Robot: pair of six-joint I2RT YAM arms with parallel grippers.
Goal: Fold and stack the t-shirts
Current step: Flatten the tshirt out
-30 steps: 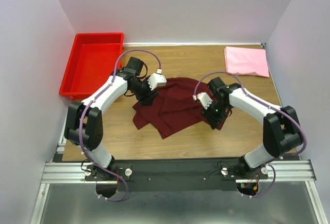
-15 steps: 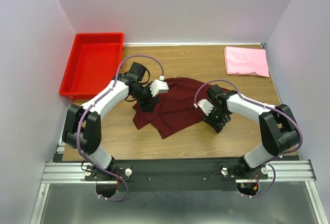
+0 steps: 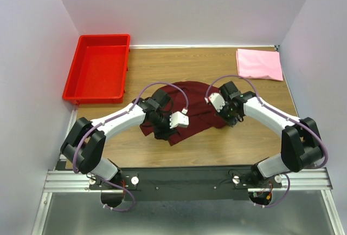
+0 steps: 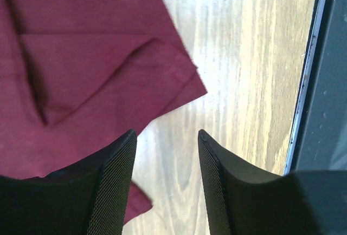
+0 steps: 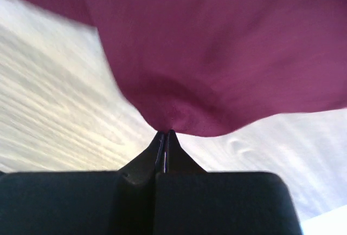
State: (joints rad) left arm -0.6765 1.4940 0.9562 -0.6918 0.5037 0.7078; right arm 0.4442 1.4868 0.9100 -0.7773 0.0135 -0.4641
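Observation:
The dark maroon t-shirt (image 3: 187,105) lies rumpled on the middle of the table. The light pink t-shirt (image 3: 258,64) lies folded flat at the far right. My left gripper (image 3: 161,132) is open and empty over the maroon shirt's near-left edge; in the left wrist view (image 4: 165,154) a shirt corner (image 4: 108,72) and bare wood show between the fingers. My right gripper (image 3: 232,120) is shut on the maroon shirt's right edge; in the right wrist view (image 5: 165,133) the cloth (image 5: 227,51) bunches at the tips.
A bright red plastic bin (image 3: 99,67) stands at the far left of the wooden table (image 3: 217,148). The table's metal front rail (image 4: 309,83) shows at the right of the left wrist view. White walls close in the table's sides and back.
My left gripper has moved from the shirt's far-left side toward me to its near-left edge. My right gripper has closed on the shirt's right edge.

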